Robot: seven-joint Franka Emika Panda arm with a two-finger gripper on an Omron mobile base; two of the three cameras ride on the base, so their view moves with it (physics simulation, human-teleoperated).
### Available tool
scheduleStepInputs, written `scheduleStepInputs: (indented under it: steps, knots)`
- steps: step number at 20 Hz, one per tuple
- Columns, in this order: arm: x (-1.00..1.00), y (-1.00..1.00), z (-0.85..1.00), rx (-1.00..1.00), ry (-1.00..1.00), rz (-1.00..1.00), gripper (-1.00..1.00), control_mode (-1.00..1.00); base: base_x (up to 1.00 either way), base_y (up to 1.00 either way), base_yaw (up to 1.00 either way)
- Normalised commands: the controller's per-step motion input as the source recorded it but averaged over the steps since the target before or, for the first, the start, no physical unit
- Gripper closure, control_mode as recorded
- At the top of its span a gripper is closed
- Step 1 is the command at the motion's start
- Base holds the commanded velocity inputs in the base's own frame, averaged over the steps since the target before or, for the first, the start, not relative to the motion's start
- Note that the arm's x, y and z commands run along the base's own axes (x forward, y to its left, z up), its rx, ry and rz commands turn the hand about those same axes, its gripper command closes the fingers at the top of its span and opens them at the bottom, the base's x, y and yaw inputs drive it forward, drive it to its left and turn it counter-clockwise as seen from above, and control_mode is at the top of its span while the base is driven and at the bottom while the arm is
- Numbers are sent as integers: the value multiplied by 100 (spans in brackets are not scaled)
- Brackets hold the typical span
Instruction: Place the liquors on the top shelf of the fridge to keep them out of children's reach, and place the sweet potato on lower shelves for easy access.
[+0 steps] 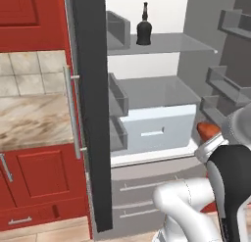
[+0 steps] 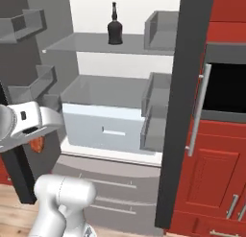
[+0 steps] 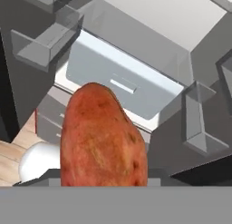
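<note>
I have the fridge (image 1: pixel 147 133) open in front of me, both dark doors (image 1: pixel 90 108) swung out to either side. The black bottle (image 1: pixel 143 28) stands upright on the top shelf (image 1: pixel 181 42), towards its left rear from the left base view; in the right base view the same bottle (image 2: pixel 114 27) sits near the middle of that shelf (image 2: pixel 86 43), clear of the door bins (image 2: pixel 161 27) beside it.

The sweet potato (image 3: pixel 103 137) is up in the hand view, standing on end right in front of the camera, its tapered tip pointing at the pale blue drawer (image 3: pixel 122 87). It rises from where my fingers sit, so I take it as clamped between them, though the potato itself hides the tips. From the left base view I catch just an orange-red end of the potato (image 1: pixel 207 130) poking out past my wrist, in front of the fridge's lower right edge and level with the drawer (image 1: pixel 157 128). From the right base view a sliver of the potato (image 2: pixel 37 143) shows under my forearm, left of the drawer (image 2: pixel 103 128) and outside the fridge interior.

The lower shelf (image 1: pixel 157 91) above the drawer is a flat grey slab. Below the drawer are the grey freezer fronts (image 1: pixel 142 192). To the left of the fridge I see red cabinets (image 1: pixel 39 182) and a marble countertop (image 1: pixel 32 121).
</note>
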Motion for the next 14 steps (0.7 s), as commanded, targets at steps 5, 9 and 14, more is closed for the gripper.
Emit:
scheduleStepInputs:
  steps: [5, 9, 14]
  knots:
    - [0, 0, 0, 0, 0, 0, 100, 100, 46, -54, 31]
    - [0, 0, 0, 0, 0, 0, 100, 100, 47, -12, 17]
    - [0, 0, 0, 0, 0, 0, 100, 100, 58, 0, 9]
